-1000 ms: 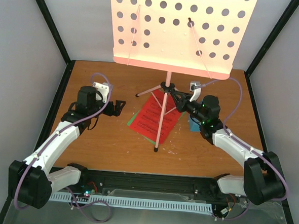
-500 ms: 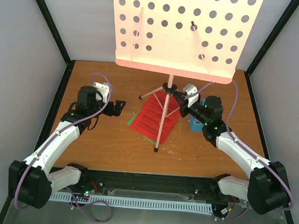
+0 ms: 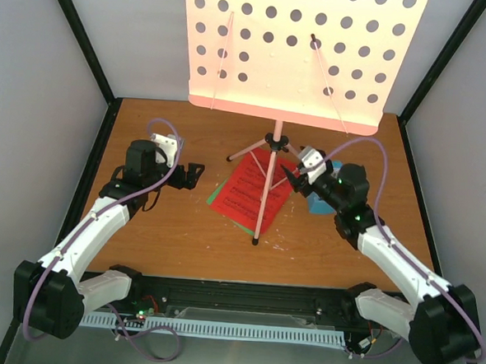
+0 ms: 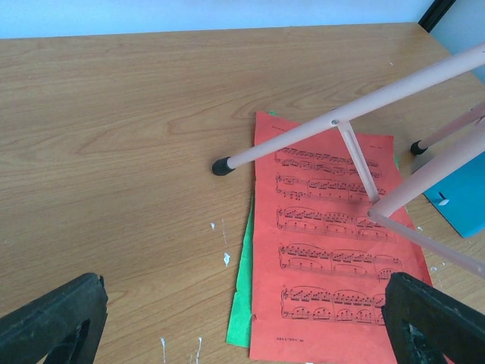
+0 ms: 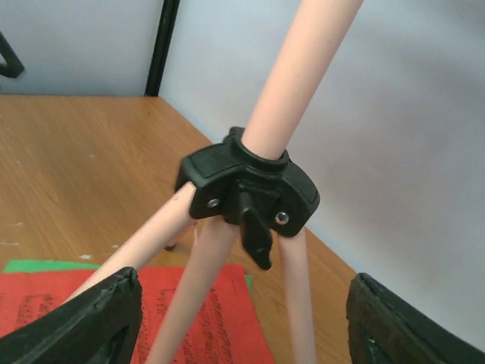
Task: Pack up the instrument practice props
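Left gripper [image 3: 196,174]: held wide open and empty above the table [image 3: 157,234], just left of the pages.
Sheet-music pages [image 3: 246,195]: the red sheet is laid flat over the green one, and both are lying under the tripod legs.
Music stand [image 3: 263,196]: stood upright mid-table, with the desk high above.
Hub [image 5: 250,189]: the black collar and its locking knob are faced squarely by the right wrist camera.
Right gripper [image 3: 293,173]: the fingers are spread well apart short of the hub, and nothing is gripped.
Metronome [image 3: 317,205]: set just right of the stand and partly hidden by the right arm.
Step judged: the tripod lock is to be loosened.
Advice: only the knob should be closed on, not the tube. Side pushes should be avoided, since the stand looks top-heavy.
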`<state>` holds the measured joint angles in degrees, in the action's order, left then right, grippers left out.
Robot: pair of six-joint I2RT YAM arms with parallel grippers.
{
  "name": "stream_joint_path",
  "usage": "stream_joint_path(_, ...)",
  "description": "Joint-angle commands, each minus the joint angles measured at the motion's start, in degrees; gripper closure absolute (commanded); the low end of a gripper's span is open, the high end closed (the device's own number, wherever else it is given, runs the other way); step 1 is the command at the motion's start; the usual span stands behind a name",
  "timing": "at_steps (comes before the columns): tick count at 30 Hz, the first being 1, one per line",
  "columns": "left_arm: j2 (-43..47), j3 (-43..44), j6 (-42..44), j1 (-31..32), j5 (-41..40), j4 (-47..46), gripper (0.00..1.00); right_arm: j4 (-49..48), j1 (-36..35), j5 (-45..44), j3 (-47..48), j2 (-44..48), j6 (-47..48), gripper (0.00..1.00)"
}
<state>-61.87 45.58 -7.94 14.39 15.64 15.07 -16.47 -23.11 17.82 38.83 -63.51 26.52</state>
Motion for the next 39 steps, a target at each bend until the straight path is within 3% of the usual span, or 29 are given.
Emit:
stream_joint_path(1,-0.13,1.87,1.35,-0.24,0.09,0.05,0.01,-8.49,0.11,0.64,-6.64,7.35,-17.28,0.24)
stream_joint_path(4,-0.50,1.86,1.19,-0.25,0.59,0.00,0.01,-10.35,0.09,-1.91,-10.94,9.89,-31.85,0.15)
stream_joint_path(7,-0.87,1.94,1.20,-0.24,0.94,0.02,0.00,-5.48,0.17,-6.94,-10.74,10.99,-44.49,0.05)
stream_joint_path(17,-1.33,1.97,1.27,-0.23,0.23,0.13,0.01,-8.32,0.26,-8.64,-8.37,9.52,-89.59,0.05)
stream_joint_path(21,-1.46,2.01,1.19,-0.24,0.50,0.06,0.01,-7.54,0.27,-6.24,-4.48,5.85,-101.21,0.05)
stream_joint_path(26,-1.16,2.08,1.27,-0.24,0.47,0.07,0.00,-11.21,0.18,-3.34,-1.60,1.77,-108.29,0.04)
stream_joint_path(33,-0.90,2.12,1.29,-0.24,0.20,0.20,0.01,-10.03,-0.72,-1.16,0.69,-2.63,-111.24,0.12)
stream_joint_path(36,-0.91,2.12,1.27,-0.24,0.25,0.15,0.00,-10.07,-0.96,-1.04,1.18,-3.72,-110.44,0.18)
stream_joint_path(39,-0.94,2.14,1.31,-0.24,0.22,0.16,0.01,-9.95,-1.21,-0.89,1.81,-4.29,-109.37,0.36)
